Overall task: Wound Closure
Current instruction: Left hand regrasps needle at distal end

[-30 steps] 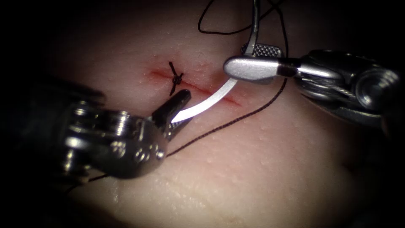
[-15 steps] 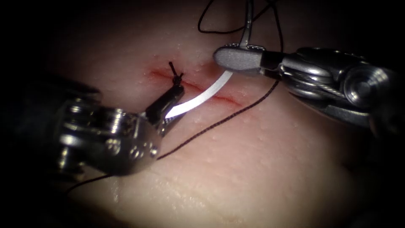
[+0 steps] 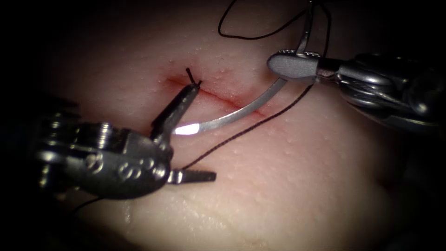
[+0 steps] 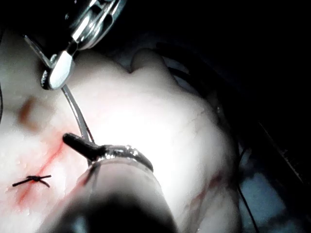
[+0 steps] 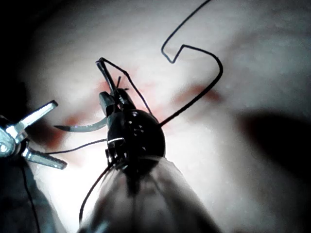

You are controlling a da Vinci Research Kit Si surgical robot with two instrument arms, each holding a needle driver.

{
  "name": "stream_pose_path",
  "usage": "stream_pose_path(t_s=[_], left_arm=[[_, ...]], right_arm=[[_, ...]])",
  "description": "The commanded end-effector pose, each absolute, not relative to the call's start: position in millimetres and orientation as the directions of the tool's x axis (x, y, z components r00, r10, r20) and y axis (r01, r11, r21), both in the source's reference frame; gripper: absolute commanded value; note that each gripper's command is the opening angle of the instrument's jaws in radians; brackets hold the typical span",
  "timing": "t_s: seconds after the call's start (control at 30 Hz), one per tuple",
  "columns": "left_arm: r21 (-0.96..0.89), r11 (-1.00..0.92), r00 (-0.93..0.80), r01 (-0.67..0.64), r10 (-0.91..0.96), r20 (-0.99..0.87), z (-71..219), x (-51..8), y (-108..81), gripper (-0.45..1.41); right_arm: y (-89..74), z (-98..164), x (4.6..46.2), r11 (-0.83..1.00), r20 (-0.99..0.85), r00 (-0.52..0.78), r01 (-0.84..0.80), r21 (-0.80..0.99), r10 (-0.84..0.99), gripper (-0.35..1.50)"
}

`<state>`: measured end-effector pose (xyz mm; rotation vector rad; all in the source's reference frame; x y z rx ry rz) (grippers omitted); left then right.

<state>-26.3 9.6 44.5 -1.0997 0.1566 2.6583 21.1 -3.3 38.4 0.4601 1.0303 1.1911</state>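
Endoscope view: right end effector (image 3: 291, 66) clamps the needle (image 3: 241, 113) near its thread end, arc running lower-left across the cut (image 3: 218, 96), tip between the left end effector's (image 3: 195, 132) wide-open, empty jaws.

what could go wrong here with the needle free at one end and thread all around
The right gripper alone holds the needle near its tail; the left gripper is open, so the needle may swivel. The tip is held above the tissue and could scratch it. The thread under the needle could snag.
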Motion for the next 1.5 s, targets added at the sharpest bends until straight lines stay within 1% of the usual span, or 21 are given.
stream_pose_path(t_s=[0.03, 0.1, 0.13, 0.37, 0.4, 0.43, 0.47, 0.6, 0.7, 0.83, 1.07, 1.3, 1.5], left_arm=[[-0.066, -0.958, -0.66, -0.279, 0.241, -0.712, 44.6, -26.8, 9.0, 1.01], [-0.152, -0.949, -0.626, -0.276, 0.297, -0.721, 44.2, -26.7, 9.4, 0.98], [-0.229, -0.935, -0.591, -0.27, 0.349, -0.728, 43.7, -26.6, 10.1, 0.94], [-0.407, -0.885, -0.519, -0.228, 0.464, -0.718, 42.8, -26.4, 13.2, 0.96], [-0.483, -0.85, -0.497, -0.209, 0.518, -0.696, 42.8, -26.5, 13.7, 0.94], [-0.517, -0.835, -0.485, -0.188, 0.536, -0.691, 42.8, -26.6, 13.8, 0.91], [-0.591, -0.795, -0.464, -0.139, 0.579, -0.67, 43.0, -27.0, 13.7, 0.88], [-0.7, -0.712, -0.446, -0.056, 0.645, -0.621, 43.5, -27.9, 13.5, 0.84], [-0.74, -0.673, -0.436, -0.007, 0.668, -0.603, 44.2, -28.5, 13.8, 0.84], [-0.764, -0.645, -0.439, -0.007, 0.689, -0.577, 45.4, -28.8, 14.5, 0.84], [-0.801, -0.598, -0.468, -0.03, 0.717, -0.518, 47.3, -29.7, 14.6, 0.88], [-0.826, -0.564, -0.511, -0.002, 0.71, -0.484, 48.3, -29.9, 13.2, 0.88], [-0.85, -0.527, -0.516, 0.022, 0.722, -0.461, 48.5, -29.8, 13.5, 0.78]], right_arm=[[-4.1, 38.8, 21.4, 0.426, -0.465, 0.053, -0.502, 0.753, 0.884, -0.35], [-4.4, 38.8, 21.4, 0.506, -0.524, 0.095, -0.446, 0.738, 0.847, -0.35], [-4.6, 38.6, 21.1, 0.556, -0.563, 0.117, -0.409, 0.724, 0.818, -0.35], [-4.6, 38.4, 19.3, 0.58, -0.582, 0.116, -0.357, 0.732, 0.805, -0.35], [-4.7, 38.3, 18.8, 0.583, -0.586, 0.107, -0.343, 0.737, 0.803, -0.35], [-4.7, 38.3, 18.7, 0.589, -0.591, 0.109, -0.332, 0.736, 0.8, -0.35], [-4.9, 38.1, 18.6, 0.603, -0.603, 0.107, -0.306, 0.736, 0.791, -0.35], [-4.8, 37.9, 18.8, 0.661, -0.661, 0.085, -0.216, 0.718, 0.746, -0.35], [-4.7, 37.7, 19.0, 0.728, -0.726, 0.072, -0.137, 0.672, 0.684, -0.35], [-4.8, 37.6, 19.3, 0.778, -0.775, 0.063, -0.08, 0.624, 0.628, -0.35], [-4.9, 37.0, 19.9, 0.83, -0.83, 0.032, -0.019, 0.557, 0.557, -0.35], [-4.6, 36.4, 20.9, 0.854, -0.854, 0.016, 0.006, 0.52, 0.52, -0.35], [-4.9, 36.1, 21.9, 0.874, -0.874, 0.001, 0.028, 0.486, 0.486, -0.35]])
